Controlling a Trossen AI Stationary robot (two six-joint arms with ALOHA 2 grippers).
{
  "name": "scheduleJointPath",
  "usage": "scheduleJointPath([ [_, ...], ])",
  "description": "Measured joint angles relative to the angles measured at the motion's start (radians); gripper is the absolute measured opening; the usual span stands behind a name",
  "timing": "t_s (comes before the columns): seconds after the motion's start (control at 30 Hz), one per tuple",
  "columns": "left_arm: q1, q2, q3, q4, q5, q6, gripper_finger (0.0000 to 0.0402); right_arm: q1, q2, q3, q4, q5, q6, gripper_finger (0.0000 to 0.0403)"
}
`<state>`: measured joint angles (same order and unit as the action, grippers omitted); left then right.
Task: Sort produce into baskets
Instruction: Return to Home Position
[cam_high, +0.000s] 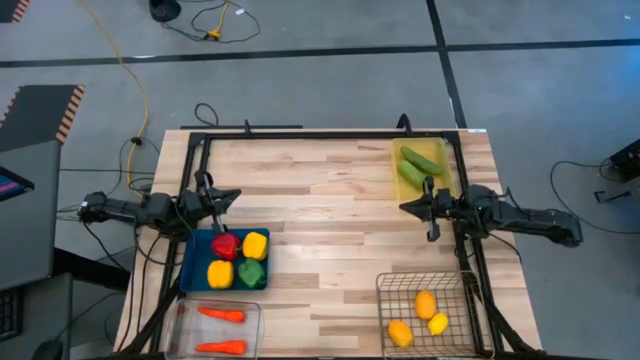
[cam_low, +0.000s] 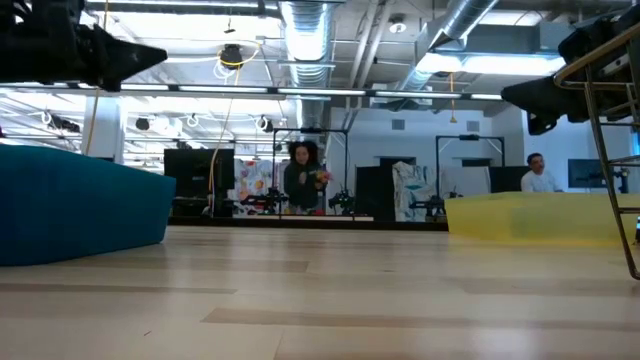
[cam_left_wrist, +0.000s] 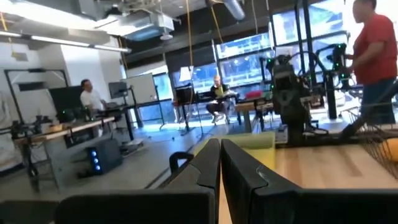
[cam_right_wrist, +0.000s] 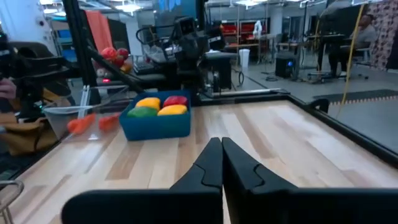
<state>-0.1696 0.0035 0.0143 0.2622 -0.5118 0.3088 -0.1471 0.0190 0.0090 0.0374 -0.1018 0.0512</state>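
Probably light, stiff, slippery peppers (cam_high: 252, 244) fill the blue tray (cam_high: 188, 262), best pinched mid-body; both jaws sit closed, empty, left gripper (cam_high: 232, 198) beside it, right gripper (cam_high: 407, 206) well apart.
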Motion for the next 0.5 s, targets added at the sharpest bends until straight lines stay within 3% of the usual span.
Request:
scheduleJointPath([
  [0.5, 0.028, 0.001, 0.0, -0.094, 0.005, -0.043, 0.0002, -0.025, -0.017, -0.001, -0.008, -0.003, 0.02, 0.0034],
])
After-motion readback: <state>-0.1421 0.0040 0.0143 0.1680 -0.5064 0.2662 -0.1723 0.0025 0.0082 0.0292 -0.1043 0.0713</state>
